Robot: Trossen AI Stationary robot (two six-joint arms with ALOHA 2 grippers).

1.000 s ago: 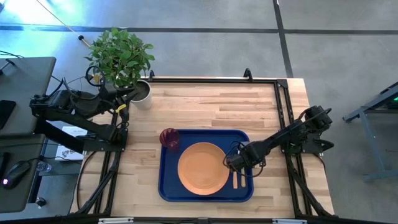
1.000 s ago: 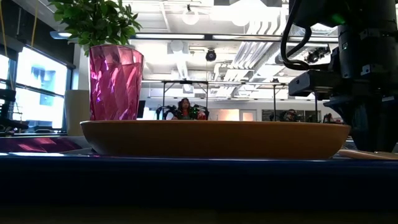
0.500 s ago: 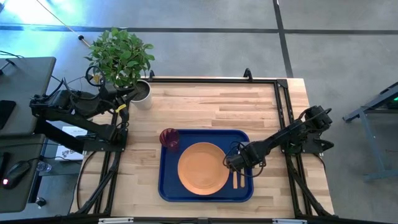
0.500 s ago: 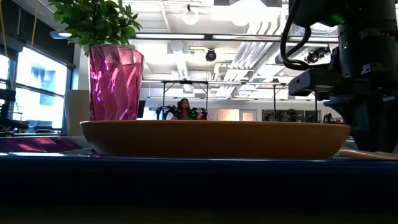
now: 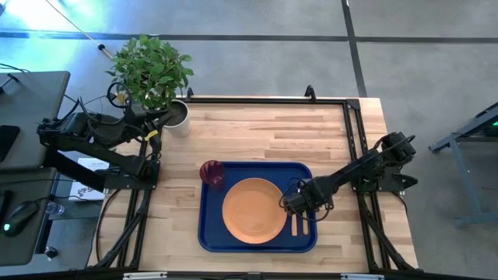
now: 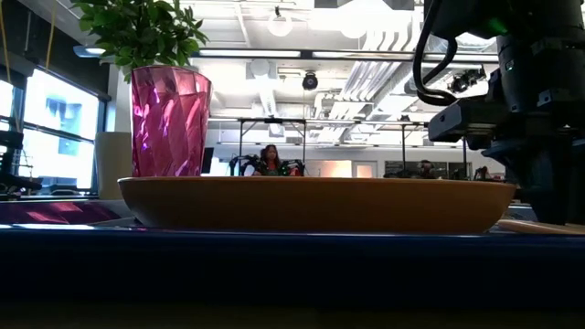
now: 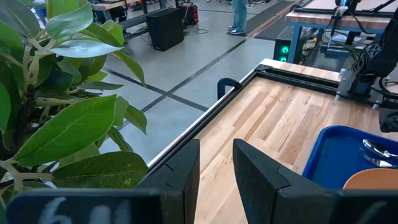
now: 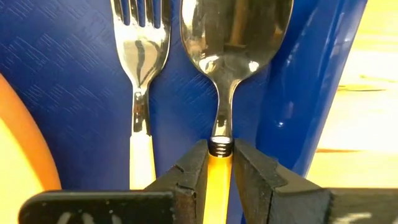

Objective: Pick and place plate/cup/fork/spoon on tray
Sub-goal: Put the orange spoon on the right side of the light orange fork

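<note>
While parked off the tabletop's [image 5: 311,128] far left corner beside the plant [image 5: 152,70], left gripper [image 7: 214,165] with fingers slightly parted, empty. Right gripper [image 8: 219,163] low over the tray [image 5: 210,233], fingers pinching the spoon [image 8: 233,37] at its handle's top. Spoon and fork [image 8: 142,74] side by side on the tray, right of the plate [image 5: 254,209]. Cup [image 5: 212,173] on the tray's far left corner.
</note>
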